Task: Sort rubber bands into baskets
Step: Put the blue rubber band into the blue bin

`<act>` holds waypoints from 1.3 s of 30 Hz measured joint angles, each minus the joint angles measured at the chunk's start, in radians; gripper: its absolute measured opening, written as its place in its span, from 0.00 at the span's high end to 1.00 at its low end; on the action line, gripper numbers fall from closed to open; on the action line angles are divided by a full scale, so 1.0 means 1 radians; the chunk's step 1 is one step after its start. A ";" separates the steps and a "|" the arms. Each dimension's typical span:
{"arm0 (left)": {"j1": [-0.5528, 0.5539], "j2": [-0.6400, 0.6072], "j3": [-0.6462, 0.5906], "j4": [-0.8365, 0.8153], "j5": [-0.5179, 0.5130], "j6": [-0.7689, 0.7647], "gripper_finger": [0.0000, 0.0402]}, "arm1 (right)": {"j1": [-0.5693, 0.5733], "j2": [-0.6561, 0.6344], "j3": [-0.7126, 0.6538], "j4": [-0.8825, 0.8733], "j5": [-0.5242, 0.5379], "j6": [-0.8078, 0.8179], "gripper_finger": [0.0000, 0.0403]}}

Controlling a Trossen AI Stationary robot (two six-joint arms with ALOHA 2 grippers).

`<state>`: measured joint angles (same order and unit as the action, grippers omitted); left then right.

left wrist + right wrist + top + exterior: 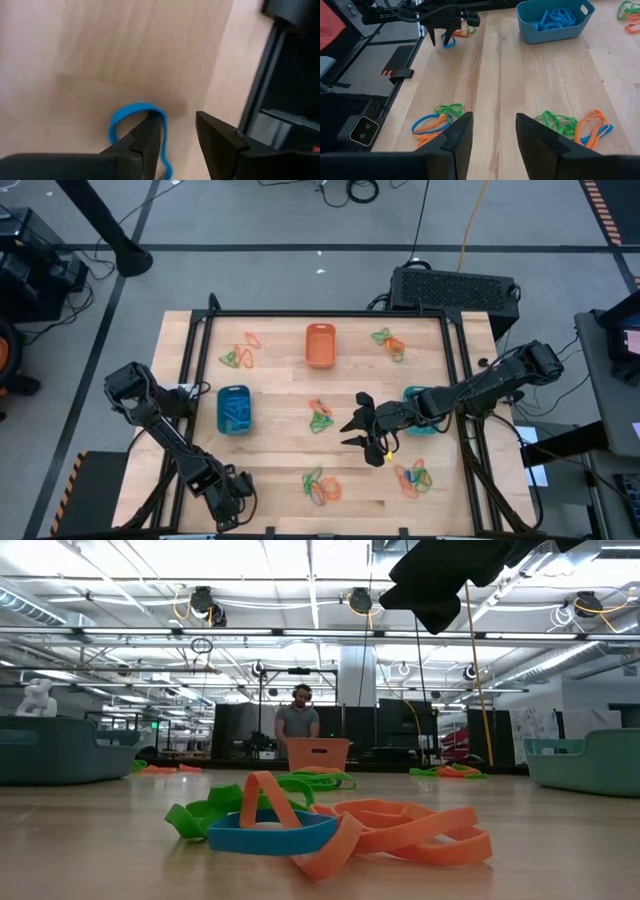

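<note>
Left gripper (172, 145), fingers apart, hangs over a thin blue elastic rubber band (134, 122) on the bare wooden table (100, 50); nothing is held.

The loop lies just under and beside one fingertip, looking light, limp and prone to snag. Pinch a single strand, I judge. The blue rounded plastic basket (234, 410) sits well ahead. The right gripper (492, 145), also parted, waits mid-table between mixed-colour piles.

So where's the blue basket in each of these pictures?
High view: the blue basket sits left of centre, near the left arm.
Low view: a dark tub at the far left edge may be it; cannot tell.
Left wrist view: not in it.
Right wrist view: top right, with blue bands inside.
Shared landmark: the wooden table.
</note>
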<state>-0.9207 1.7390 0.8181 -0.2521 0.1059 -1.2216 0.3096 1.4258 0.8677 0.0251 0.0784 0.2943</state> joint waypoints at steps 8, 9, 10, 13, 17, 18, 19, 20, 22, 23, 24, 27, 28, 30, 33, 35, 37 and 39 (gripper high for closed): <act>-0.002 0.006 0.000 0.014 0.005 0.009 0.72 | 0.000 0.000 0.000 0.000 0.000 0.000 0.65; -0.002 0.006 -0.001 0.011 0.005 0.019 0.75 | 0.000 0.000 0.000 0.000 0.000 0.000 0.65; -0.002 0.007 -0.001 0.008 0.005 0.027 0.78 | 0.000 0.000 0.000 0.000 0.000 0.000 0.65; 0.004 0.008 -0.002 -0.005 0.001 0.032 0.91 | 0.000 0.000 0.000 0.000 0.000 0.000 0.65; 0.013 0.004 -0.002 -0.010 -0.003 0.049 0.98 | 0.000 0.000 0.000 0.000 0.000 0.000 0.65; 0.014 -0.001 -0.001 -0.013 -0.010 0.061 0.98 | 0.000 0.000 0.000 0.000 0.000 0.000 0.65; 0.014 -0.009 0.002 -0.018 -0.019 0.080 0.99 | 0.000 0.000 0.000 0.000 0.000 0.000 0.65; 0.016 -0.022 0.003 -0.021 -0.025 0.096 0.99 | 0.000 0.000 0.000 0.000 0.000 0.000 0.65; 0.026 -0.052 0.004 -0.030 -0.032 0.119 0.99 | 0.000 0.000 0.000 0.001 0.000 0.000 0.65; 0.032 -0.071 0.000 -0.044 -0.057 0.129 0.99 | 0.000 0.000 0.000 0.001 0.000 0.000 0.65; 0.042 -0.090 0.000 -0.068 -0.084 0.132 0.99 | 0.000 0.000 0.000 0.002 0.000 0.000 0.65; 0.056 -0.166 0.003 -0.119 -0.166 0.132 1.00 | 0.000 0.000 0.000 0.005 0.000 0.000 0.65; 0.059 -0.191 0.004 -0.142 -0.191 0.139 1.00 | 0.000 0.000 0.000 0.008 0.000 -0.001 0.65; 0.071 -0.240 0.003 -0.196 -0.259 0.157 1.00 | 0.000 0.000 0.000 0.009 0.000 -0.002 0.65; 0.100 -0.327 0.005 -0.275 -0.392 0.165 1.00 | 0.000 0.000 0.000 0.009 0.003 -0.004 0.65; 0.120 -0.381 0.005 -0.351 -0.464 0.158 1.00 | 0.000 0.000 0.000 0.009 0.003 -0.010 0.65; 0.147 -0.435 0.005 -0.416 -0.541 0.157 1.00 | 0.000 0.000 0.000 0.009 0.003 -0.015 0.65; 0.169 -0.474 0.006 -0.472 -0.607 0.157 1.00 | 0.000 0.000 0.000 0.008 0.003 -0.015 0.65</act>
<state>-0.7518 1.2652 0.8242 -0.7236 -0.5006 -1.0647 0.3096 1.4258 0.8677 0.0334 0.0814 0.2794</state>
